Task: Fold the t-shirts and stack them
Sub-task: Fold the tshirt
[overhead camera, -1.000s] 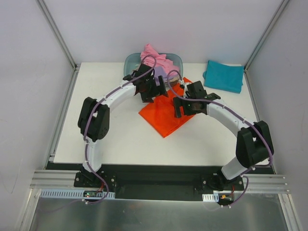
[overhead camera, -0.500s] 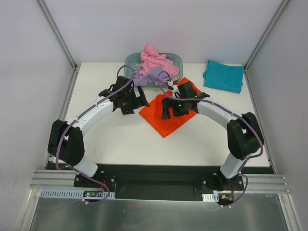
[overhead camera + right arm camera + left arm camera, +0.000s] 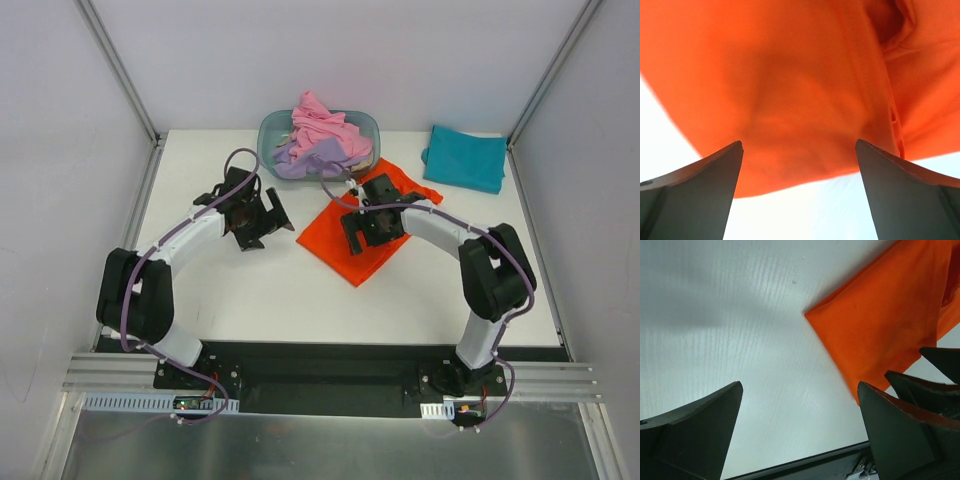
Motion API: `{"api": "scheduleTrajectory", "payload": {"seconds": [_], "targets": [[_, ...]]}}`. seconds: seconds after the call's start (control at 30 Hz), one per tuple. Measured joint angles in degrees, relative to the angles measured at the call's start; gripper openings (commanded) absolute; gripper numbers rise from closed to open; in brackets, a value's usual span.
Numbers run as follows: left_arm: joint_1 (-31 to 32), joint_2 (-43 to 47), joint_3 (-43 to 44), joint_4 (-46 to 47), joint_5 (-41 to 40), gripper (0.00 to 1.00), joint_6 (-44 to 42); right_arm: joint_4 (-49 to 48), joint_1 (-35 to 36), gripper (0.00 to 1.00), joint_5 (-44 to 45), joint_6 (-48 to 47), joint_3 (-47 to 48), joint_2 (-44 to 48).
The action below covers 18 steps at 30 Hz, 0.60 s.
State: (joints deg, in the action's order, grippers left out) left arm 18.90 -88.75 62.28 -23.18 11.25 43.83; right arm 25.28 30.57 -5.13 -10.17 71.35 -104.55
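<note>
On the bench point(image 3: 250, 290) the orange t-shirt point(image 3: 325, 238) lies flat in the middle, its long side slanting toward the far right corner, where the teal t-shirt point(image 3: 465, 160) sits folded. The right claw point(image 3: 799, 145) hangs wide open right over the orange cloth (it is the nearer one). The left claw point(image 3: 799, 385), open and empty too, is over bare bench toward the left edge, beside the shirt's corner.

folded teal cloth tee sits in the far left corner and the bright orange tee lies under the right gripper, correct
No: the folded teal cloth t-shirt sits in the far right corner, as the top external view shows. The bright orange cloth t-shirt does lie under the right gripper.
</note>
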Motion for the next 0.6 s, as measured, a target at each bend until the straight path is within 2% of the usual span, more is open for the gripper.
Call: {"api": "scheduleTrajectory", "payload": {"seconds": [0.2,0.33,0.47,0.57,0.6], "targets": [[-3.7,4.3,-5.1,0.0,0.0,0.99,0.0,1.4,10.2,0.97,3.0,-6.6,0.1,9.3],[-5.5,8.1,-8.3,-0.1,0.0,0.99,0.1,2.4,17.9,0.93,5.6,-9.3,0.8,10.0],[-5.5,9.3,-10.1,0.0,0.2,0.99,0.2,4.2,21.7,0.84,6.9,-10.5,0.9,7.6],[-6.4,9.4,-11.7,0.0,0.4,0.99,0.3,4.9,22.4,0.69,7.4,-11.1,1.7,4.1],[-7.0,9.5,-12.3,0.0,0.5,0.99,0.3,5.1,22.4,0.67,7.5,-11.3,2.3,2.8]]}}
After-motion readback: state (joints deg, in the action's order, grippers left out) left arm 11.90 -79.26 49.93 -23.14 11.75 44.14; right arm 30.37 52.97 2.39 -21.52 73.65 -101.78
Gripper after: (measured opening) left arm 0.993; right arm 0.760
